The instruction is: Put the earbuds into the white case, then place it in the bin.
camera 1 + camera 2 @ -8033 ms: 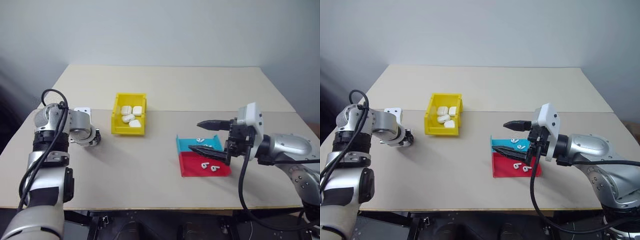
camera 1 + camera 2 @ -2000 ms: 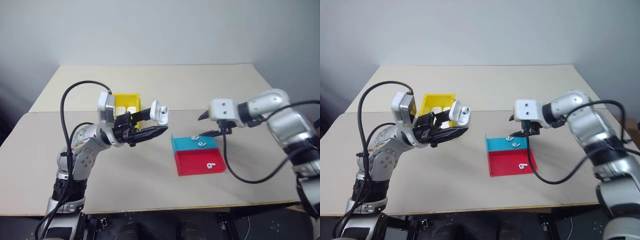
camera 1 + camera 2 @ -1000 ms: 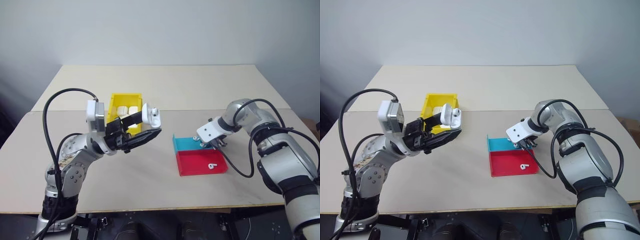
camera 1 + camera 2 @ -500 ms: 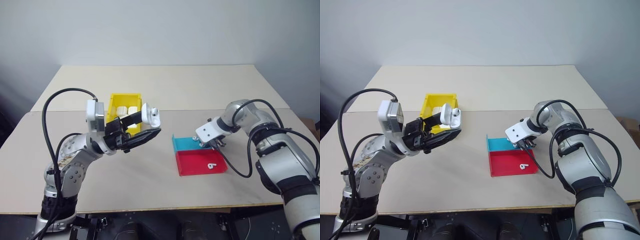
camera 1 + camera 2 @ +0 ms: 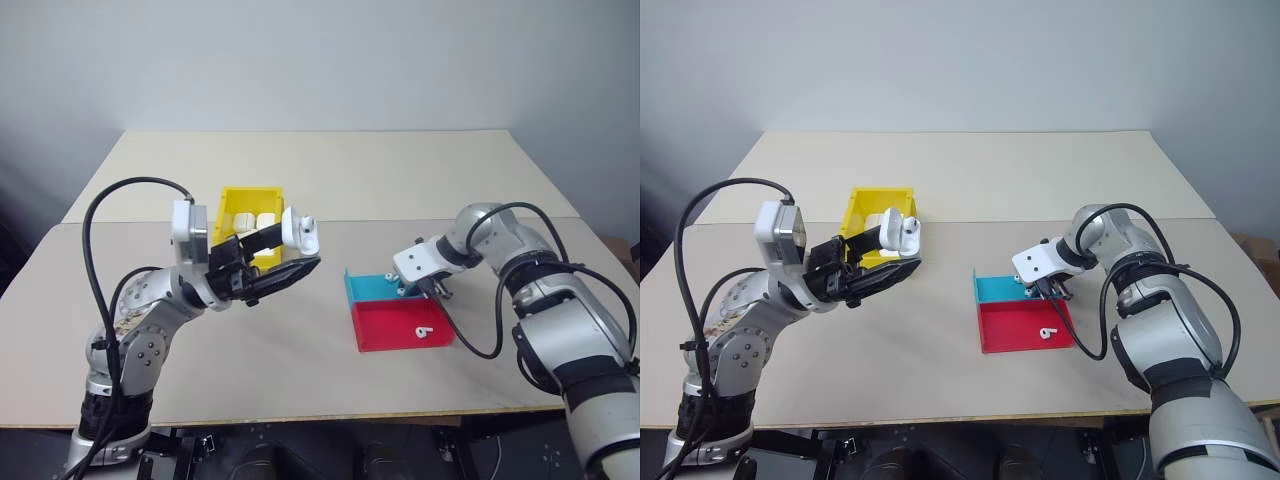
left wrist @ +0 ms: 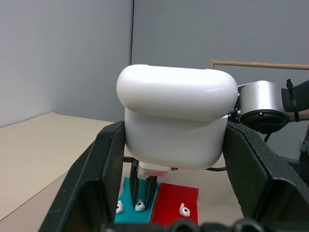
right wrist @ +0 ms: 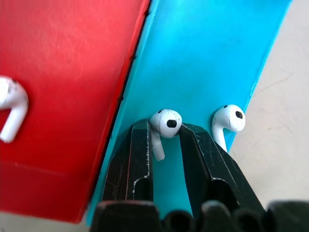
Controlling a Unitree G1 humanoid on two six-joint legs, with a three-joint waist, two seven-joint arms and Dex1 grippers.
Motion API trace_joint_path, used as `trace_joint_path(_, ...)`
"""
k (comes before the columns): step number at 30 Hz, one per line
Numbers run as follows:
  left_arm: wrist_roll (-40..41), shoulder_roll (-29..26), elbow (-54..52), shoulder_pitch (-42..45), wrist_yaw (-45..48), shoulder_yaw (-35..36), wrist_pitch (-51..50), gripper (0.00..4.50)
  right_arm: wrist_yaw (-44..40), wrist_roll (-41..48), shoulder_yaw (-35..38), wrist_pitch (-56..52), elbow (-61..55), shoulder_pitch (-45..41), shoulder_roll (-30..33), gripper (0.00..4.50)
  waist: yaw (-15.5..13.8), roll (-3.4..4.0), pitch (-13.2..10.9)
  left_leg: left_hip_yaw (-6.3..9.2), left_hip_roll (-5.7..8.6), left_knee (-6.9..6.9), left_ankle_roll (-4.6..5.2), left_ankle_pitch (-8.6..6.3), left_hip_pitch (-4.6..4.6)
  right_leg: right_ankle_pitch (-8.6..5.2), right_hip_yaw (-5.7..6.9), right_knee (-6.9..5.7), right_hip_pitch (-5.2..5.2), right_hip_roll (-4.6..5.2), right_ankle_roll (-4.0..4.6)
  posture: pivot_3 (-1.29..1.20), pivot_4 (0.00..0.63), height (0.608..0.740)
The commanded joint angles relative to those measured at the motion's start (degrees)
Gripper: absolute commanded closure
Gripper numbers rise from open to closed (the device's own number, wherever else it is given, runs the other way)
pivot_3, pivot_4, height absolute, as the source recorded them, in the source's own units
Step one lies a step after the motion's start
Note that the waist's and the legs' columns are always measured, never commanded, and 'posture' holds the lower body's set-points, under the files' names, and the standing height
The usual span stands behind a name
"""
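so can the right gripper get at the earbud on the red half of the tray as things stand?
Probably yes, but not right away. That earbud lies in the open with nothing over it, but the right gripper has its fingers around another earbud on the teal half.

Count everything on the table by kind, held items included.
earbuds: 4 (2 on teal, 1 on red, 1 in the held case)
white cases: 5 (1 in the left gripper, 4 in the bin, some partly behind the arm)
yellow bin: 1
red and teal tray: 1
Total: 11 visible
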State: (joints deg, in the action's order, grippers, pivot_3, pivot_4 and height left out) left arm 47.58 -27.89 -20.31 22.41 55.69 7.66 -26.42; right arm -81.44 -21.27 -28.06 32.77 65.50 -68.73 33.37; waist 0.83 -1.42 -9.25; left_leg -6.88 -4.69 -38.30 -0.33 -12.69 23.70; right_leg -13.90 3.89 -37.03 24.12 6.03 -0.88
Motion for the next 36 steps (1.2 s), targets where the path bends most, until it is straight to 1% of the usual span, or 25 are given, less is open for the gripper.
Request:
trace_joint_path(1,1.1,-0.4,-0.2,1.9,0.9,0.1,0.3,1.74,-1.0,3.2,4.0,-4.3,-2.4,0.3,1.6,3.86,0.0,0.00,0.0,0.00,0.00,0.00,0.00,0.00,0.00,0.00,0.00,0.00,0.00,0.00,0.00,0.00,0.150,0.740)
trace_joint_path(3,0.9,-0.3,1.1,3.3,1.8,-0.2,0.6,1.74,-4.1,10.6,10.5,-12.3,-5.5,-0.1,2.6,3.86,0.0,0.02,0.0,0.00,0.00,0.00,0.00,0.00,0.02,0.00,0.00,0.00,0.02,0.00,0.00,0.00,0.150,0.740)
trace_joint_path(5,0.7,-0.1,2.3,4.4,2.5,-0.4,0.7,1.74,-7.0,18.3,16.7,-21.7,-12.4,1.2,3.6,3.86,-0.1,0.07,0.0,0.00,0.01,0.00,-0.01,0.00,0.05,0.00,0.00,0.01,0.02,0.00,0.00,0.00,0.150,0.740)
trace_joint_path(7,0.4,0.2,3.6,5.5,3.2,-0.7,0.9,1.74,-8.4,26.9,22.1,-33.8,-25.1,5.4,4.7,3.86,-0.2,0.08,0.0,0.01,0.00,0.00,0.00,0.00,0.06,0.00,0.01,0.01,0.04,0.00,0.00,0.00,0.150,0.740)
trace_joint_path(9,0.0,0.8,5.2,6.8,3.7,-1.2,1.2,1.74,-6.2,39.3,28.4,-50.7,-43.5,12.0,5.5,3.86,-0.5,0.08,0.0,0.04,0.00,0.02,0.00,0.00,0.06,0.00,0.04,0.02,0.02,0.00,0.00,0.00,0.150,0.740)
trace_joint_path(10,-0.4,1.2,6.1,7.5,3.9,-1.5,1.4,1.74,-2.8,46.1,31.8,-59.1,-52.3,15.2,5.0,3.86,-0.7,0.08,0.0,0.07,-0.01,0.02,0.01,-0.01,0.08,0.00,0.09,0.01,-0.01,0.00,0.00,0.00,0.150,0.740)
trace_joint_path(12,-1.2,1.9,7.9,8.7,4.2,-2.2,1.9,1.74,4.8,57.2,37.3,-70.7,-65.8,20.4,3.2,3.86,-1.0,0.08,0.0,0.08,-0.01,0.00,0.03,-0.02,0.10,0.00,0.09,-0.02,0.00,0.00,0.01,0.00,0.150,0.740)
trace_joint_path(13,-1.6,2.2,8.6,9.2,4.3,-2.5,2.1,1.74,8.8,61.6,39.4,-74.7,-70.8,22.3,2.0,3.86,-1.0,0.08,0.0,0.07,0.00,-0.03,0.05,-0.03,0.10,0.00,0.08,0.00,0.01,0.01,0.01,0.00,0.150,0.740)
trace_joint_path(15,-2.0,2.9,10.0,10.4,4.8,-3.0,2.2,1.74,20.1,70.5,43.0,-81.9,-79.2,24.7,-2.2,3.86,-1.0,0.08,0.0,0.09,0.00,-0.04,0.16,-0.09,0.08,0.01,0.08,-0.05,0.01,0.00,0.01,0.00,0.150,0.740)
trace_joint_path(17,-2.2,3.5,11.0,11.3,5.3,-3.3,2.0,1.74,29.2,77.6,44.5,-86.3,-84.9,26.4,-6.0,3.86,-1.0,0.09,0.0,0.12,-0.02,-0.02,0.39,-0.23,0.03,0.02,0.07,-0.09,0.01,-0.03,0.03,0.00,0.150,0.740)
trace_joint_path(20,-2.4,3.8,11.4,11.5,6.5,-4.1,1.5,1.74,38.1,81.4,43.4,-87.4,-90.8,28.0,-9.8,3.86,-1.0,0.09,0.0,0.14,-0.02,0.04,0.44,-0.26,0.03,0.02,0.07,-0.05,0.01,-0.06,0.04,0.00,0.150,0.740)
trace_joint_path(23,-2.6,3.9,11.7,12.1,6.8,-4.4,1.3,1.74,43.4,83.1,41.6,-87.1,-93.2,29.4,-11.9,3.86,-1.1,0.09,0.0,0.12,0.00,0.03,0.45,-0.26,0.10,0.02,0.06,-0.02,0.03,-0.05,0.03,0.00,0.150,0.740)
trace_joint_path(27,-2.6,4.0,12.5,13.1,7.1,-4.3,1.2,1.74,45.9,80.8,38.2,-86.0,-94.6,31.3,-11.4,3.86,-1.3,0.09,0.0,0.12,0.00,0.02,0.46,-0.27,0.10,0.02,0.07,0.01,0.03,-0.04,0.03,0.00,0.150,0.740)
trace_joint_path(36,-2.4,3.4,12.0,12.9,7.6,-3.8,0.7,1.74,46.8,79.7,35.5,-84.5,-95.3,32.9,-8.5,3.86,-1.3,0.09,0.0,0.13,0.01,0.01,0.50,-0.29,0.11,0.02,0.07,0.03,0.03,-0.05,0.03,0.00,0.150,0.740)
